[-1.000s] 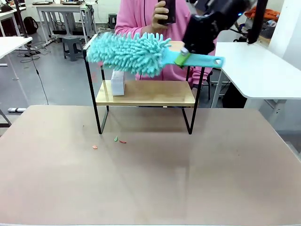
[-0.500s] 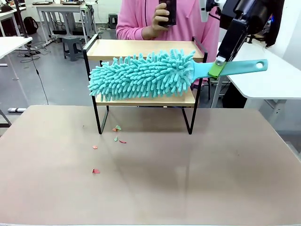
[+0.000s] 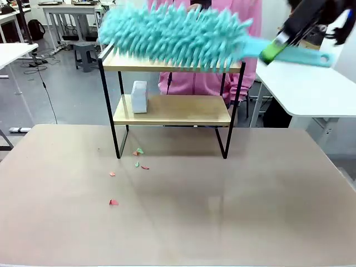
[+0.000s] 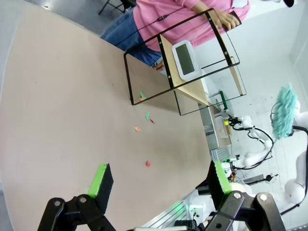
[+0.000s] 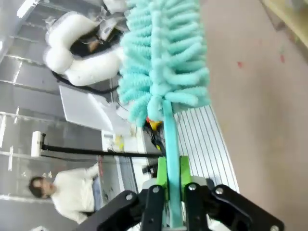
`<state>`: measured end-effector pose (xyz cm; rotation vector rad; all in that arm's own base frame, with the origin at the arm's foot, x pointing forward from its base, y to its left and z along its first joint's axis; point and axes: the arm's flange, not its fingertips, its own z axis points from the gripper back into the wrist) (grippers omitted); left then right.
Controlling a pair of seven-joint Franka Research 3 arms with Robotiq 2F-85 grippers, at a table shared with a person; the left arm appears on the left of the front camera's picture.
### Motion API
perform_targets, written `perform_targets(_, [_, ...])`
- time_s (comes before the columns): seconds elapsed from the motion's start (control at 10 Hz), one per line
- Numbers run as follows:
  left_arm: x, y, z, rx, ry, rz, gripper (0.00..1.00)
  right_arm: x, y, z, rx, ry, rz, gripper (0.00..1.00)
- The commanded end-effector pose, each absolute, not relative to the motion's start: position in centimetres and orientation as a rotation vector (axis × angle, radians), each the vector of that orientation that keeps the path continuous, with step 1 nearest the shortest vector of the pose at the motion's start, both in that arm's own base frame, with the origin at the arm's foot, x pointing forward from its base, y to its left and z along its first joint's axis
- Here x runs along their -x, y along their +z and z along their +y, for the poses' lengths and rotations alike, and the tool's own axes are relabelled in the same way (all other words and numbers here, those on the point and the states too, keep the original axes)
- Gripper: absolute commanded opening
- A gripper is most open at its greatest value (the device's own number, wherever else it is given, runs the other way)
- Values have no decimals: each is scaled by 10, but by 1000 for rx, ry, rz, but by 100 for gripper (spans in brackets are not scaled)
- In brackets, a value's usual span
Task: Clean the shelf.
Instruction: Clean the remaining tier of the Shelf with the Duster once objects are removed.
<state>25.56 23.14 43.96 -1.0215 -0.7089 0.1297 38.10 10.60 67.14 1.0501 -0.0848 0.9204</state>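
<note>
Several small scraps (image 3: 113, 202) dot the tan counter (image 3: 233, 217) left of centre, before the shelf (image 3: 167, 111) at its far edge. Left tool (image 4: 160, 175) hangs agape over the counter. A blurred teal duster (image 3: 172, 33) hangs in the air in front of the shelf, its handle clamped in the right tool (image 3: 272, 51). A white table (image 3: 303, 83) stands at right.

The front camera faces the shelf (image 3: 178, 110) across the table (image 3: 222, 211); the left wrist camera sees both from above.
</note>
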Motion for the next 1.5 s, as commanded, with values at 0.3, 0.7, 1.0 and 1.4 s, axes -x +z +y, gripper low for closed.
perform_targets(0.3, [-257,440,230,1031,117,-736,100,-283,576,-56,-1268,349,-444,12])
perform_targets(0.7, [-257,440,230,1031,117,-736,100,-271,466,-103,-1366,-94,-298,12])
perform_targets(1.0, [-257,440,230,1031,117,-736,100,-273,450,-116,-1340,-108,-275,12])
perform_targets(1.4, [-257,440,230,1031,117,-736,100,-273,450,-116,-1340,-108,-275,12])
